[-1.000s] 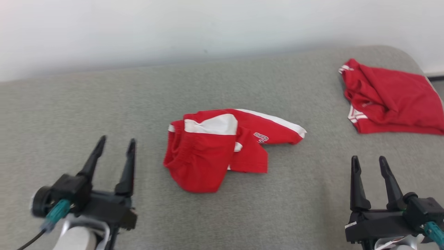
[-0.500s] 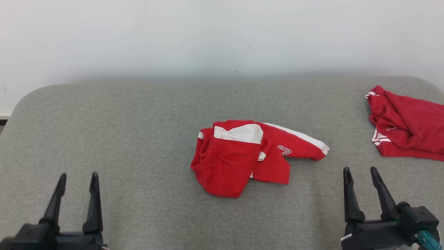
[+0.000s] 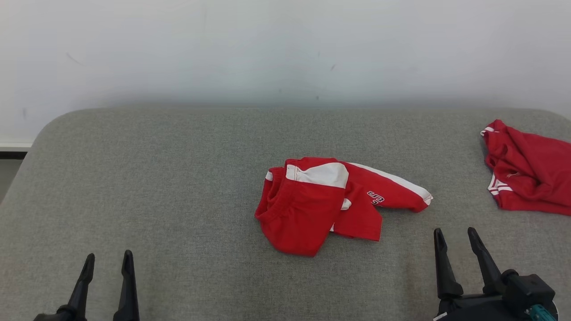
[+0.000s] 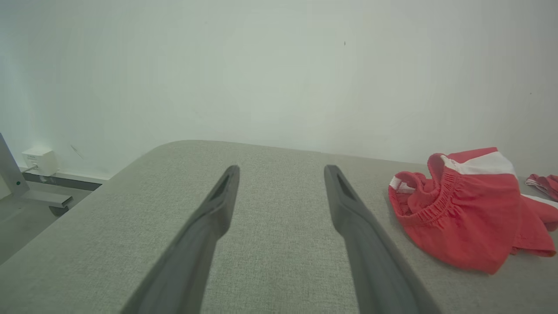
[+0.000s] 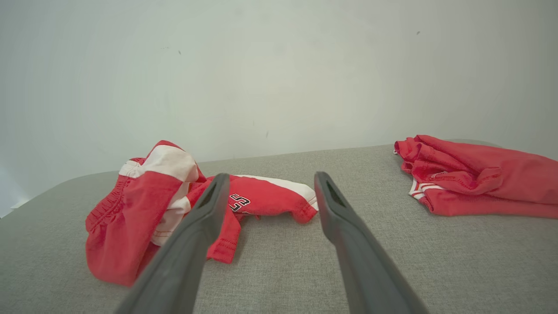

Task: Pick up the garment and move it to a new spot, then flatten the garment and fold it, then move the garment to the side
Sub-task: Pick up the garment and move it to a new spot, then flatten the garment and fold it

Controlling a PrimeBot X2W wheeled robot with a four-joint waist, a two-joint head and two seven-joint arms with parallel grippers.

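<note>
Hovering at the near left, the left gripper (image 3: 109,255) has its two dark fingers spread wide, holding nothing. At centre, the crumpled red-and-white fabric shorts (image 3: 308,209) lie on the grey textile-covered surface (image 3: 156,178), apart from both grippers. The right gripper (image 3: 455,232), near right, likewise stands wide and empty. A second bunched red garment (image 3: 531,174) lies at the right edge.

Grey padded surface (image 3: 156,178) — white wall (image 3: 267,44) behind
</note>
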